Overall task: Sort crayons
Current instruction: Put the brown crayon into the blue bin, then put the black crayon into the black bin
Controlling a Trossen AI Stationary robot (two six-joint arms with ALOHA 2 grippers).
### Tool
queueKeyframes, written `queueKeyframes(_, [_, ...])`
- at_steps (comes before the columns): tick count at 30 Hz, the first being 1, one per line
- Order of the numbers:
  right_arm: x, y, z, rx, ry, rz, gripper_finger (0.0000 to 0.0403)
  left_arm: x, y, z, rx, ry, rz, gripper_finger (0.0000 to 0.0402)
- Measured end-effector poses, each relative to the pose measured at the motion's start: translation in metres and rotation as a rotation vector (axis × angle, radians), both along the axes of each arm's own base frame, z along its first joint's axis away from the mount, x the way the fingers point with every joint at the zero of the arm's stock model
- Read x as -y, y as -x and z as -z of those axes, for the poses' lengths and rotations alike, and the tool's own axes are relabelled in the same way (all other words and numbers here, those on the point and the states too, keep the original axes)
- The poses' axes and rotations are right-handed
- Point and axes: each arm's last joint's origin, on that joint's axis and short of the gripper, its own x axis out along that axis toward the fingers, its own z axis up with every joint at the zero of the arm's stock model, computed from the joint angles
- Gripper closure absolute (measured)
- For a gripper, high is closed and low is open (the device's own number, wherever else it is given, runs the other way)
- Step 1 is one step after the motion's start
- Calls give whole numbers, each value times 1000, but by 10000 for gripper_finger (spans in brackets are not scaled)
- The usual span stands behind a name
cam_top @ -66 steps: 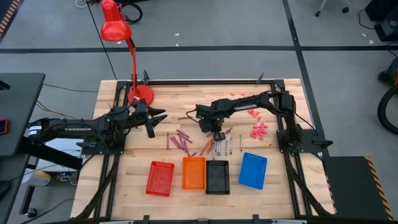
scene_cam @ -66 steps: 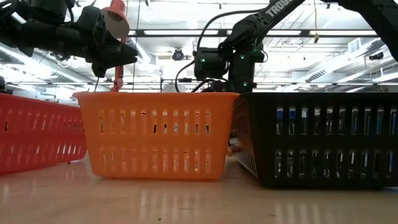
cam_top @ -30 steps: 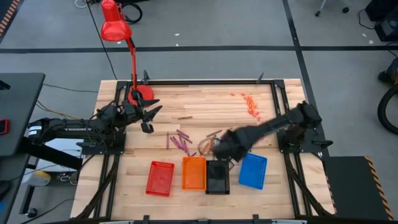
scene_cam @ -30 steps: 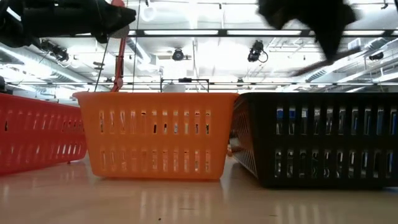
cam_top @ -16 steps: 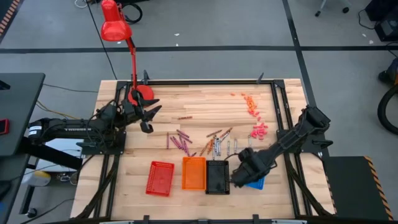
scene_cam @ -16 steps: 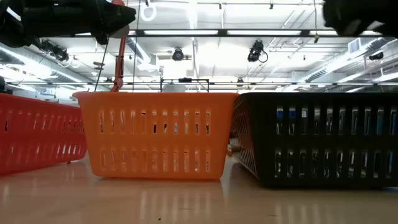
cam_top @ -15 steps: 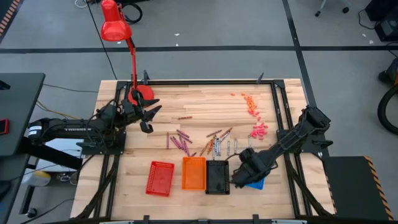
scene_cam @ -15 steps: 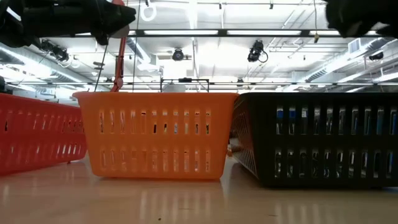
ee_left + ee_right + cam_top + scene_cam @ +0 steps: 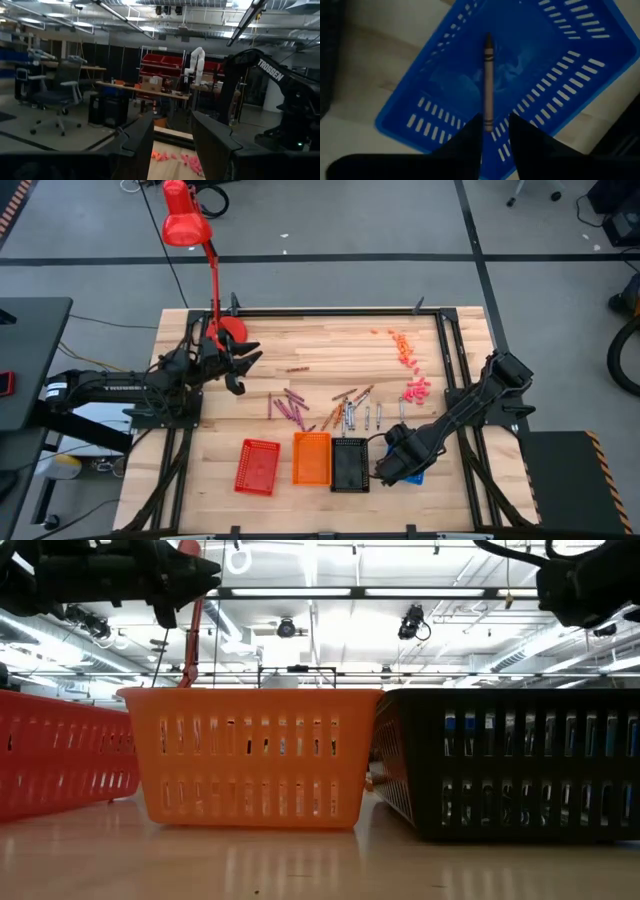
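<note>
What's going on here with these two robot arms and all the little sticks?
The robot is sorting crayons into coloured trays. The right gripper hangs above the blue tray with one crayon right at its fingers; whether it is gripped or dropping is unclear. The left gripper waits open near the red lamp. Most crayons lie loose behind the red tray, orange tray and black tray.
</note>
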Motion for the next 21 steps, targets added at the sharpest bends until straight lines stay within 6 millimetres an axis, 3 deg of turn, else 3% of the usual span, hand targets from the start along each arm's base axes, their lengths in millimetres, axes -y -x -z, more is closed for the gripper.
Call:
queueKeyframes(5, [12, 2, -16, 39, -11, -19, 268, 0, 0, 0, 0, 11, 5, 260])
queueKeyframes(14, [60, 12, -47, 55, 160, -39, 265, 0, 0, 0, -1, 11, 5, 260])
queueKeyframes(21, [99, 5, -32, 1, 189, -82, 264, 0, 0, 0, -2, 6, 3, 260])
